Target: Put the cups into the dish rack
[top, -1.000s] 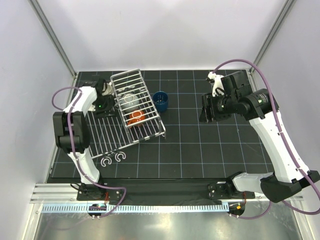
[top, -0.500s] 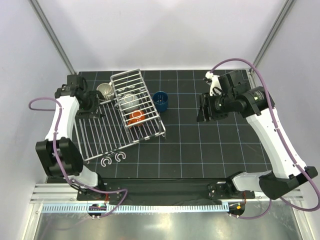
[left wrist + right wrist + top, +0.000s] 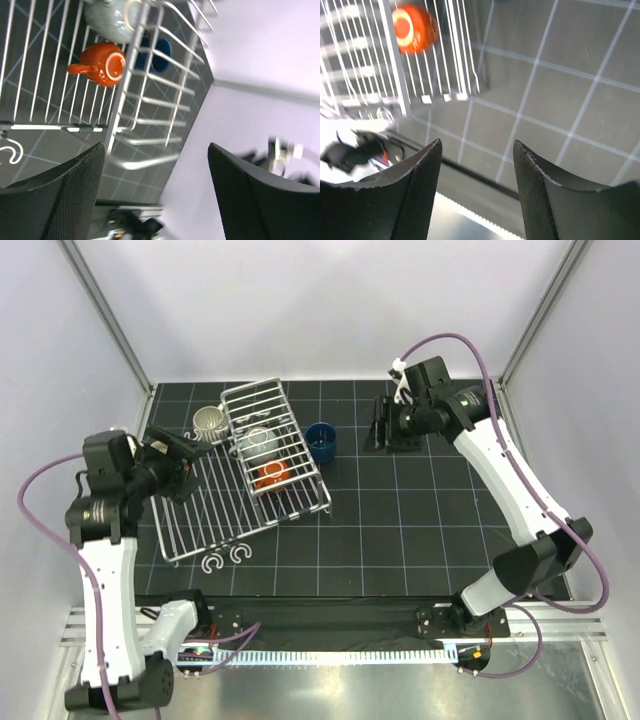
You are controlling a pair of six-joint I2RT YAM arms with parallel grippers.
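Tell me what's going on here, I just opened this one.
Two robot arms are loading cups into a wire dish rack. An orange cup and a grey cup lie in its basket; a blue cup stands on the table beside it. Both the left gripper and right gripper are open and empty.

Top view looks down from above the near edge over the whole counter (image 3: 420,530). Left wrist view faces right, close across the dish rack (image 3: 131,65); right wrist view faces left, high over the counter. All share the orange-red cup (image 3: 272,474).
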